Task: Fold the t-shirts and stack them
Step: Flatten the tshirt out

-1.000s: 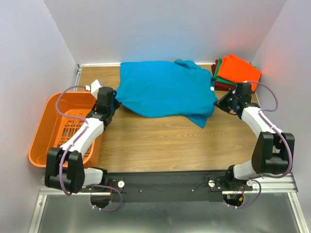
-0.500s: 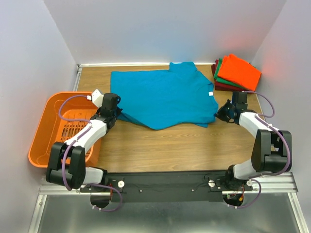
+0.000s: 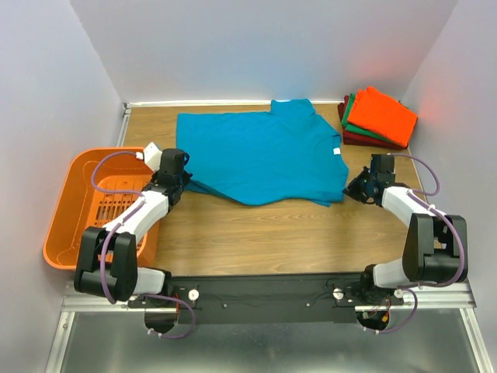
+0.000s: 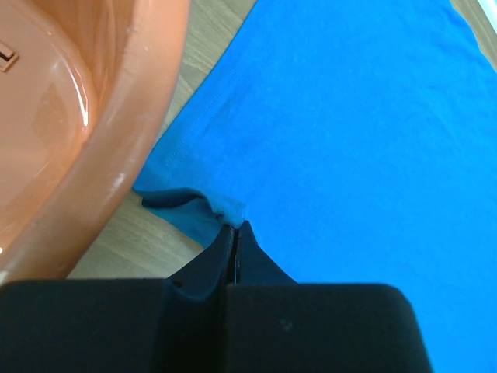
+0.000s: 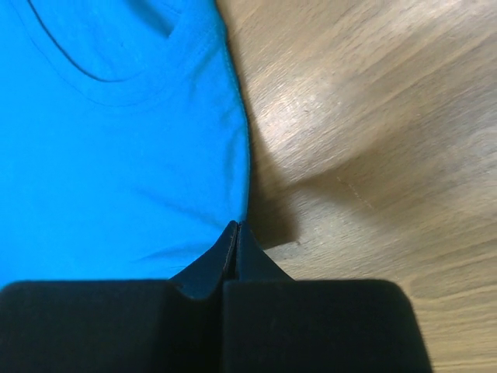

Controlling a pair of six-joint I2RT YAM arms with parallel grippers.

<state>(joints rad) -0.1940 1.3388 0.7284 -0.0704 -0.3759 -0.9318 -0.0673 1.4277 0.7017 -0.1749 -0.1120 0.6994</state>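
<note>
My left pincer (image 4: 235, 227) and right pincer (image 5: 237, 225) each clamp an edge of the teal t-shirt (image 3: 260, 155), spread flat on the worktop (image 3: 256, 233) just right of the orange basket (image 3: 58, 221).

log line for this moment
teal t-shirt: spread out, unfolded | left jaws: shut on its corner beside orange basket | right jaws: shut on its right edge | folded stack: far right corner

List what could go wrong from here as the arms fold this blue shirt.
1. Both pairs of jaws are shut on only the very edge of the teal t-shirt; a lift could pull it free.
2. The left corner is bunched beside the orange basket; the cloth might catch its rim and fold unevenly.
</note>
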